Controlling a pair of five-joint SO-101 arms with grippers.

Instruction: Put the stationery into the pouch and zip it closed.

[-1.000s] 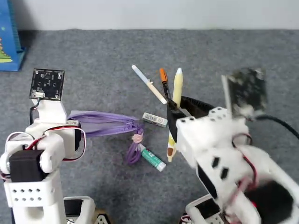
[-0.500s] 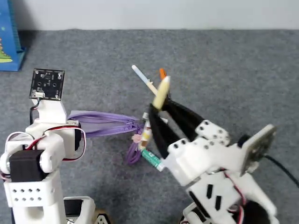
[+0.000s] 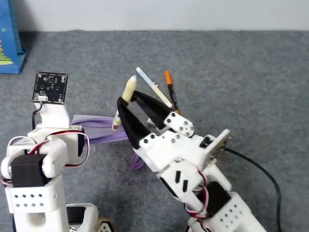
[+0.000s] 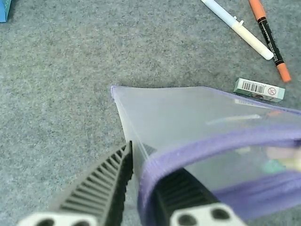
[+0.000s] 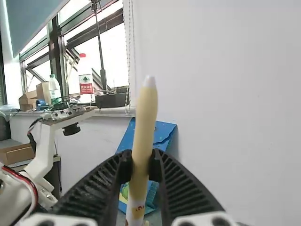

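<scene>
From here, the right gripper (image 3: 126,98) clenches the yellow pen (image 3: 129,87) upright above the purple pouch (image 4: 197,117). The left gripper (image 4: 141,162) pinches the pouch's edge, seemingly holding it open.

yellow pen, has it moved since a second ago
Yes. Held in the right gripper, the yellow pen has swung left, away from the orange pen, to above the purple pouch.

Grey carpet (image 3: 251,72) meets a white wall (image 3: 169,14), bright windows (image 5: 113,61) beyond.
</scene>
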